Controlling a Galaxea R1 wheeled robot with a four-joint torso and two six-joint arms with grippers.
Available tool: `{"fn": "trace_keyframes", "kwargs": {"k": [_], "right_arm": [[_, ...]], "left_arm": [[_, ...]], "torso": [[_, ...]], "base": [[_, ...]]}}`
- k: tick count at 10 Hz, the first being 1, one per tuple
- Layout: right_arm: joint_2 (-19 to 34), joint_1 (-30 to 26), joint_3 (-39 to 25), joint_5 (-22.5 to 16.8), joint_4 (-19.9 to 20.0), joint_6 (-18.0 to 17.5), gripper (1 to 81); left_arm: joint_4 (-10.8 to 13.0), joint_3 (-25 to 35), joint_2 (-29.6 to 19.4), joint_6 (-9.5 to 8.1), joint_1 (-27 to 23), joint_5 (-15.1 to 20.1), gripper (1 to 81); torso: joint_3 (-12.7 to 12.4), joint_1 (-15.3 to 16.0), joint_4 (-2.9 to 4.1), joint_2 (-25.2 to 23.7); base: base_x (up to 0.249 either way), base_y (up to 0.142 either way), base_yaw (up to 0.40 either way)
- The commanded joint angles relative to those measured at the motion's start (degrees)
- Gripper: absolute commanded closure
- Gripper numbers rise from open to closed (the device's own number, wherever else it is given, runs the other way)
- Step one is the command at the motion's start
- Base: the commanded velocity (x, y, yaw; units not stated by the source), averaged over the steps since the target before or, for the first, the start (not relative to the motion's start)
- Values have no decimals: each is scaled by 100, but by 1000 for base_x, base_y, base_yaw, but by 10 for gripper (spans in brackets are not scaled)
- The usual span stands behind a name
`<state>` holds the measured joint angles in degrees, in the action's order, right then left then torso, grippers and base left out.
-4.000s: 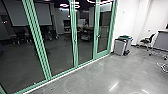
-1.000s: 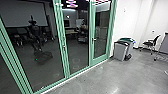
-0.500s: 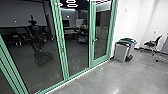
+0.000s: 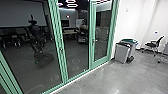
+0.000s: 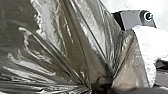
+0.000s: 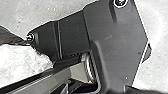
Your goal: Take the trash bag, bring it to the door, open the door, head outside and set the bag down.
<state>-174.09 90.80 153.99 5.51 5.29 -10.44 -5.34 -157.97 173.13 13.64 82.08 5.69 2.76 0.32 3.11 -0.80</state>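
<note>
Gleaming brownish trash bag [image 5: 62,42], pleated, left claw [image 5: 101,83] clamped on it, right claw [image 6: 136,90] unclear

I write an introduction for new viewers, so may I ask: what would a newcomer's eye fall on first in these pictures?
Probably the tall glass wall with green frames, spanning the left and middle of the head view. Then the shiny, wrinkled, brownish plastic bag, large in the left wrist view. After that, two grey bins, one green-topped, by the white wall just right of the glass.
</note>
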Motion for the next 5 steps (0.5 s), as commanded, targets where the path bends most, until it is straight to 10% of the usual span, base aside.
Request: {"fn": "trace_keyframes", "kwargs": {"k": [1, 5], "right_arm": [[-5, -214, -19, -340, -2, 33, 10], [4, -224, 42, -349, -2, 33, 10]], "left_arm": [[-2, -15, -50, 42, -284, 239, 811], [-2, -6, -42, 42, -275, 195, 811]], "torso": [[0, 0, 0, 0], [0, 0, 0, 0]], "base": [[177, 0, 0], [183, 0, 0]]}}
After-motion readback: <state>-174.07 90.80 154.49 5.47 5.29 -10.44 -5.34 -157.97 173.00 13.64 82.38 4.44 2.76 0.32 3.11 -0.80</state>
